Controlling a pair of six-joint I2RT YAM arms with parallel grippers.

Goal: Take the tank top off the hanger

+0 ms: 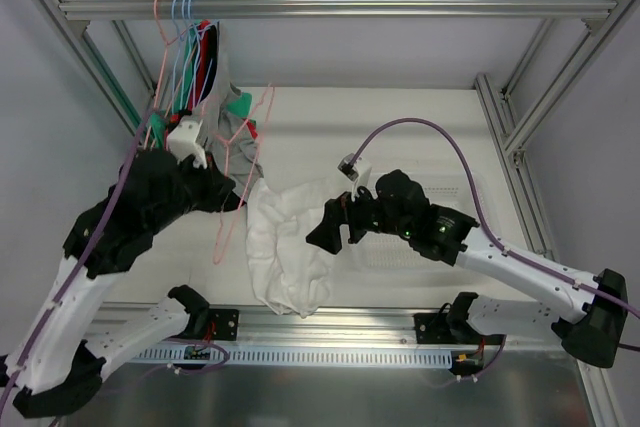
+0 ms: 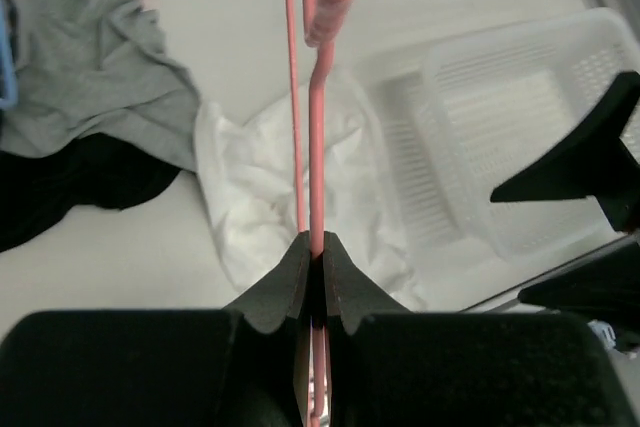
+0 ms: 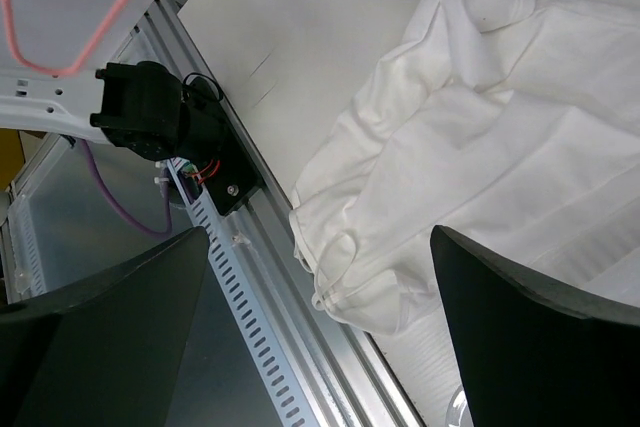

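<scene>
Apparently the white tank top [image 1: 285, 247] is already free of its pink wire hanger [image 2: 316, 167]. It lies crumpled on the table near the front rail, between the two arms, and no strap shows looped over the wire. The removal itself looks done, so what is left is the finish: setting the bare hanger aside and lifting both arms clear without snagging the cloth again.

The left gripper [image 2: 315, 247] is clamped tight on the hanger's wire and holds it above the tank top's left edge; whether the wire's lower end touches the cloth I cannot tell. The right gripper [image 3: 320, 247] hovers over the garment's right side, its fingers spread wide with nothing between them.

A white plastic basket [image 2: 520, 127] sits just right of the tank top. A grey garment [image 2: 90, 77] lies at the back left.
</scene>
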